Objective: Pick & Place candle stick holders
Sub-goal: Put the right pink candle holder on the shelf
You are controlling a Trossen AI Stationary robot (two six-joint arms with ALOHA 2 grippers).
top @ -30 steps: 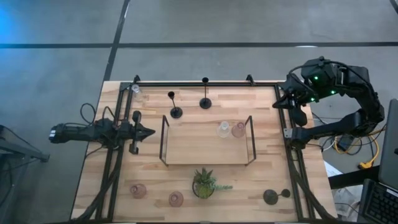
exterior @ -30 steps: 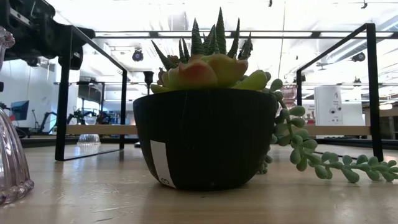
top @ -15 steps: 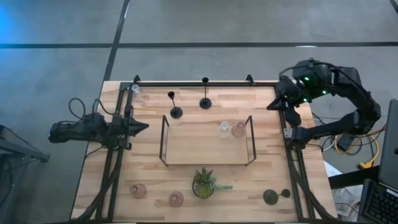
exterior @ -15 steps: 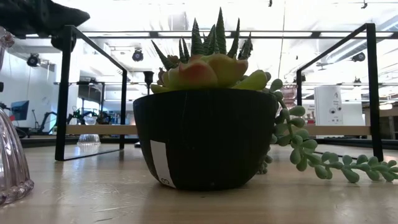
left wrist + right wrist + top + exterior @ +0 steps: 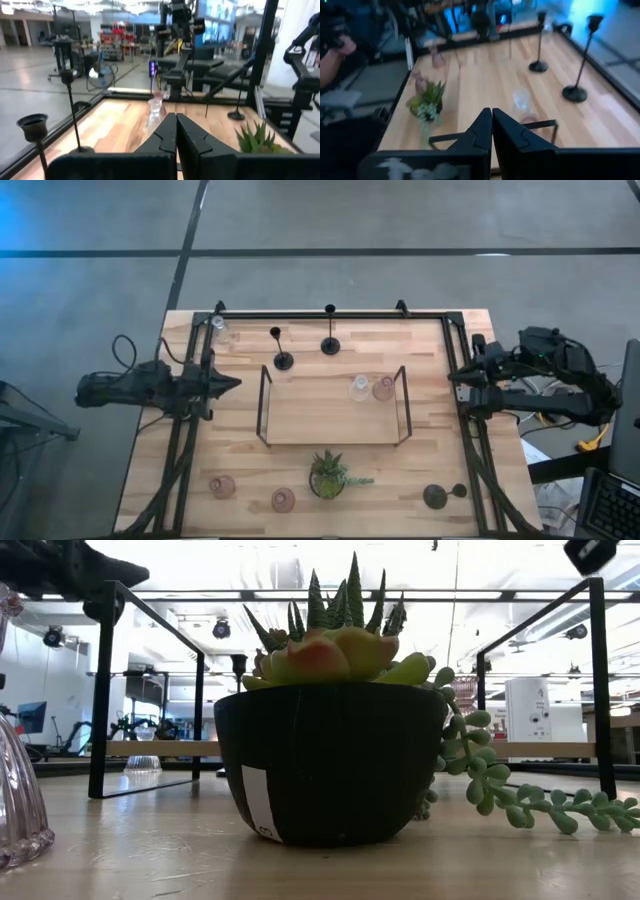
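Holding two glass holders (image 5: 371, 388), wooden tray (image 5: 330, 430)

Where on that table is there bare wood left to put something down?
The tray's left half is bare; its right end holds a clear and a pink glass holder. Open wood lies right of the tray. The front edge is crowded around the plant.

Black tall holders (image 5: 283, 359), pink squat ones (image 5: 222, 485), prob. clear glass (image 5: 359, 388).

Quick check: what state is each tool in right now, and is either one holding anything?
Left tool: closed, holding nothing, at the table's left edge.
Right tool: closed, holding nothing, at the table's right edge.
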